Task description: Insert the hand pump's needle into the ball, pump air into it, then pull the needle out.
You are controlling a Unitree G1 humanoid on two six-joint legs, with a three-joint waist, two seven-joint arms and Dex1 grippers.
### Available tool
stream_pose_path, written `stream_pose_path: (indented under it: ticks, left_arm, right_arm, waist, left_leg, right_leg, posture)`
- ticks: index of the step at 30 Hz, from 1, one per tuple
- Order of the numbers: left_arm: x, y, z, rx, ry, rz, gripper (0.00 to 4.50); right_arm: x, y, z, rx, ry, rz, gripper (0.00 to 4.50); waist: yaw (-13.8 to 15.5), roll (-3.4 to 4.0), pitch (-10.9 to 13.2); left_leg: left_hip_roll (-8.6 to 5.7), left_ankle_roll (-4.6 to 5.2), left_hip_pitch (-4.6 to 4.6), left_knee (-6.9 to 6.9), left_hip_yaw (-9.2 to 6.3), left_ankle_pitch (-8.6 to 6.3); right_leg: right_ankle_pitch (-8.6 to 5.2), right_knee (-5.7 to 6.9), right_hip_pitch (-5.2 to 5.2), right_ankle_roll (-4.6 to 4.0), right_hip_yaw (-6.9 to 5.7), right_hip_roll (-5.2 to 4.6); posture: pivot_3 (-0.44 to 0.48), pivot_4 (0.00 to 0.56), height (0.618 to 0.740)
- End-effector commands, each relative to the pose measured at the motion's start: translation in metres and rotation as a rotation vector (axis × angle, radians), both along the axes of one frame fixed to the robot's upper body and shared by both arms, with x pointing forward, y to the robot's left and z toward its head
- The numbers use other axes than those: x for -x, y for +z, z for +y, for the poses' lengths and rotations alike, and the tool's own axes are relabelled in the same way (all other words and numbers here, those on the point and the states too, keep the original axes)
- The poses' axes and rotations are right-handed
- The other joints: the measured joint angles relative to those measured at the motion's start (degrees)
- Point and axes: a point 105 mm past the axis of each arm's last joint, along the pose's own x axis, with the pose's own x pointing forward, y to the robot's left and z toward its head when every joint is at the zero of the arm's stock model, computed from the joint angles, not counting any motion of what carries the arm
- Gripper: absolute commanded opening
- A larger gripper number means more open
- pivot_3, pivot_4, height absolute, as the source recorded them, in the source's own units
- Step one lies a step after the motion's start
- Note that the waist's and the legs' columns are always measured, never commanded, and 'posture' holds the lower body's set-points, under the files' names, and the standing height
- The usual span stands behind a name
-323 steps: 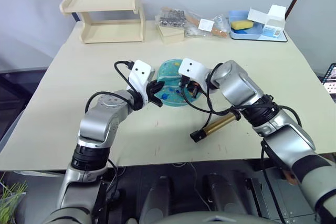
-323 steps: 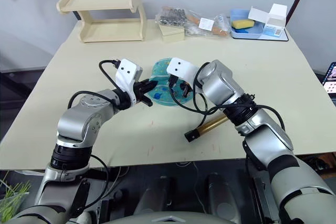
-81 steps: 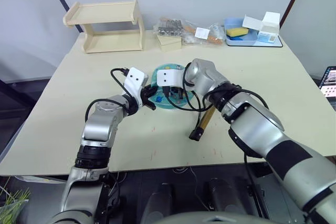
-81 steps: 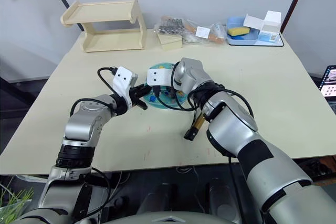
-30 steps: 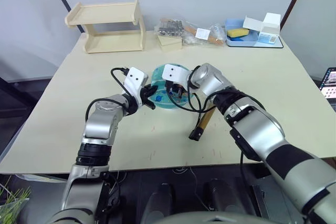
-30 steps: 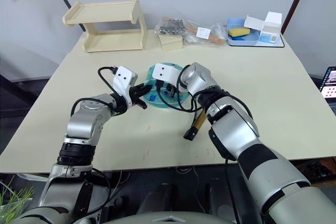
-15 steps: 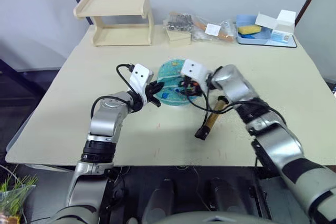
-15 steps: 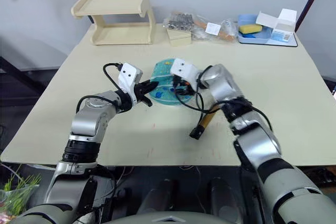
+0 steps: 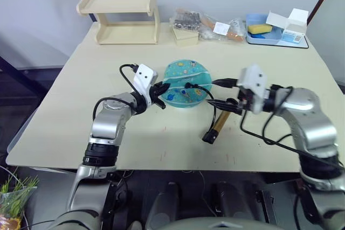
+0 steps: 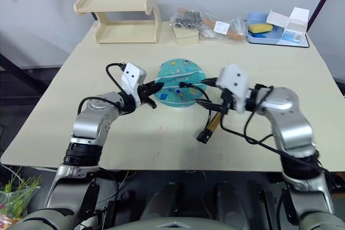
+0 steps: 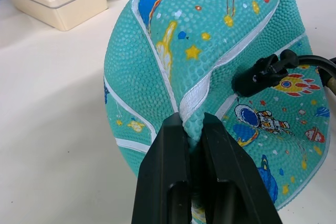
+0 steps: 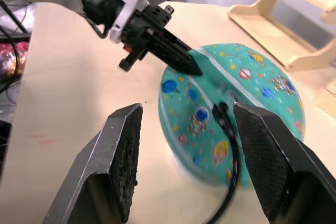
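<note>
The teal ball (image 9: 185,83), a flattened dome with cartoon prints, lies mid-table. My left gripper (image 11: 190,124) is shut on a pinched fold of its rim, at the ball's left side (image 9: 160,92). The hand pump (image 9: 217,125), gold with black caps, lies on the table right of the ball. Its black hose (image 9: 207,92) arches over to the ball, and the hose's black end (image 11: 257,74) rests on the ball's top. The needle itself is hidden under that end. My right gripper (image 12: 187,109) is open, hanging right of the ball (image 9: 232,102) with nothing between its fingers.
A wooden shelf (image 9: 118,17) stands at the back left. A cream box (image 9: 187,36) and a plastic bag of items (image 9: 207,22) sit at the back centre. A blue tray (image 9: 264,35) with a yellow sponge and a white carton (image 9: 295,21) are back right.
My right gripper has left the hose end on the ball and drawn back to the right, now open. The head camera shifted. The left gripper still pinches the ball.
</note>
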Motion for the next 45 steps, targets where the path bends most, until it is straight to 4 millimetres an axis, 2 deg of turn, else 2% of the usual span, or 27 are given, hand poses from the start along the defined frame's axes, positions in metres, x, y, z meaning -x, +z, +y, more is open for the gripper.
stream_pose_path:
  ticks: [1, 2, 4, 10, 13, 17, 19, 21, 28, 32, 36, 38, 41, 43, 45]
  left_arm:
    - [0.004, -0.024, 0.009, -0.028, 0.030, 0.103, 0.00]
    - [0.005, -0.023, 0.009, -0.026, 0.027, 0.103, 0.00]
    - [0.007, -0.022, 0.010, -0.026, 0.022, 0.103, 0.00]
    - [0.009, -0.016, 0.011, -0.021, 0.005, 0.091, 0.00]
    - [0.012, -0.011, 0.008, 0.004, -0.017, 0.077, 0.00]
    - [0.014, 0.010, 0.012, 0.072, -0.007, 0.019, 1.54]
    - [0.021, 0.022, 0.016, 0.110, -0.019, -0.004, 2.65]
    - [0.032, 0.034, 0.023, 0.144, -0.044, -0.017, 3.44]
    - [0.073, 0.052, 0.054, 0.167, -0.099, 0.048, 3.44]
    - [0.095, 0.054, 0.054, 0.163, -0.189, 0.134, 3.44]
    - [0.118, 0.046, 0.035, 0.111, -0.345, 0.272, 3.44]
    - [0.123, 0.044, 0.024, 0.082, -0.394, 0.304, 3.44]
    - [0.128, 0.040, 0.011, 0.047, -0.444, 0.334, 3.44]
    - [0.126, 0.032, -0.014, 0.011, -0.482, 0.430, 3.44]
    - [0.116, 0.027, -0.029, -0.040, -0.453, 0.473, 3.44]
  right_arm:
    - [0.018, 0.014, -0.020, -0.049, -0.028, 0.010, 3.39]
    - [0.023, 0.013, -0.028, -0.049, -0.054, 0.025, 3.64]
    - [0.032, 0.009, -0.041, -0.030, -0.095, 0.043, 4.48]
    - [0.048, 0.011, -0.050, -0.040, -0.126, 0.051, 4.48]
    - [0.050, 0.011, -0.051, -0.054, -0.133, 0.051, 4.48]
    - [0.050, 0.009, -0.050, -0.054, -0.139, 0.055, 4.50]
    - [0.050, 0.009, -0.051, -0.055, -0.142, 0.053, 4.50]
    - [0.050, 0.010, -0.051, -0.058, -0.142, 0.051, 4.50]
    - [0.050, 0.012, -0.058, -0.058, -0.140, 0.062, 4.50]
    - [0.053, 0.010, -0.064, -0.040, -0.136, 0.083, 4.50]
    - [0.060, 0.011, -0.074, -0.004, -0.152, 0.096, 4.50]
    - [0.064, 0.010, -0.081, 0.023, -0.163, 0.102, 4.50]
    - [0.068, 0.011, -0.088, 0.038, -0.169, 0.111, 4.50]
    - [0.074, 0.011, -0.099, 0.073, -0.190, 0.143, 4.50]
    - [0.078, 0.012, -0.110, 0.094, -0.220, 0.160, 4.50]
  waist:
    - [-0.13, -0.13, 0.08]
    - [-0.27, -0.16, 0.11]
    - [-0.16, -0.19, 0.14]
    - [-0.37, -0.45, 0.30]
    - [-0.38, -0.64, 0.41]
    - [-0.40, -0.77, 0.51]
    - [-0.41, -0.87, 0.63]
    - [-0.60, -1.07, 0.87]
    - [-1.70, -1.27, 1.10]
    - [-1.53, -1.42, 1.21]
    - [-1.55, -1.62, 1.36]
    - [-1.56, -1.61, 1.37]
    - [-1.63, -1.62, 1.37]
    - [-1.40, -1.63, 1.38]
    - [-0.73, -1.62, 1.44]
  left_leg:
    - [0.00, 0.00, 0.00, 0.01, 0.01, 0.00]
    - [0.01, 0.00, 0.01, 0.01, 0.04, 0.00]
    - [0.05, 0.00, 0.05, 0.01, 0.14, 0.00]
    - [0.10, 0.02, 0.07, 0.01, 0.29, -0.01]
    - [0.11, 0.02, 0.07, 0.01, 0.29, -0.01]
    - [0.11, 0.05, 0.03, 0.01, 0.37, -0.03]
    - [0.12, 0.06, 0.00, 0.02, 0.37, -0.04]
    - [0.12, 0.07, -0.04, 0.02, 0.38, -0.04]
    - [0.20, 0.14, -0.07, 0.03, 0.55, -0.10]
    - [0.20, 0.22, -0.07, 0.09, 0.68, -0.15]
    - [0.22, 0.30, -0.11, 0.17, 0.75, -0.20]
    - [0.22, 0.35, -0.10, 0.19, 0.83, -0.24]
    - [0.23, 0.43, -0.06, 0.23, 1.00, -0.28]
    - [0.26, 0.45, -0.05, 0.28, 1.07, -0.29]
    - [0.23, 0.49, -0.16, 0.57, 1.04, -0.32]
  right_leg:
    - [0.00, -0.01, 0.00, 0.00, 0.01, 0.00]
    - [0.00, 0.00, 0.00, 0.00, 0.03, 0.00]
    - [0.00, 0.01, -0.01, 0.01, 0.06, 0.01]
    - [0.00, 0.00, -0.02, 0.02, 0.14, 0.03]
    - [0.01, 0.00, -0.02, 0.03, 0.14, 0.04]
    - [0.01, -0.05, -0.04, 0.04, 0.20, 0.03]
    - [0.02, -0.06, -0.06, 0.04, 0.20, 0.03]
    - [0.02, -0.06, -0.11, 0.04, 0.21, 0.04]
    - [0.02, -0.16, -0.14, 0.03, 0.33, 0.03]
    - [0.04, -0.22, -0.13, 0.06, 0.42, 0.02]
    - [0.08, -0.27, -0.12, 0.12, 0.49, 0.01]
    - [0.08, -0.28, -0.12, 0.13, 0.56, 0.00]
    - [0.11, -0.28, -0.12, 0.19, 0.72, 0.00]
    - [0.12, -0.27, -0.13, 0.20, 0.78, 0.04]
    - [0.19, -0.21, -0.09, 0.31, 0.73, 0.06]
  posture:
    - [0.000, 0.150, 0.740]
    - [0.000, 0.150, 0.740]
    - [0.000, 0.150, 0.740]
    - [0.000, 0.150, 0.740]
    - [0.000, 0.150, 0.740]
    - [0.000, 0.150, 0.740]
    - [0.000, 0.150, 0.740]
    - [0.000, 0.150, 0.740]
    - [0.000, 0.150, 0.740]
    - [0.000, 0.150, 0.740]
    - [0.000, 0.150, 0.740]
    - [0.000, 0.150, 0.740]
    - [0.000, 0.150, 0.740]
    - [0.000, 0.150, 0.740]
    - [0.000, 0.150, 0.740]
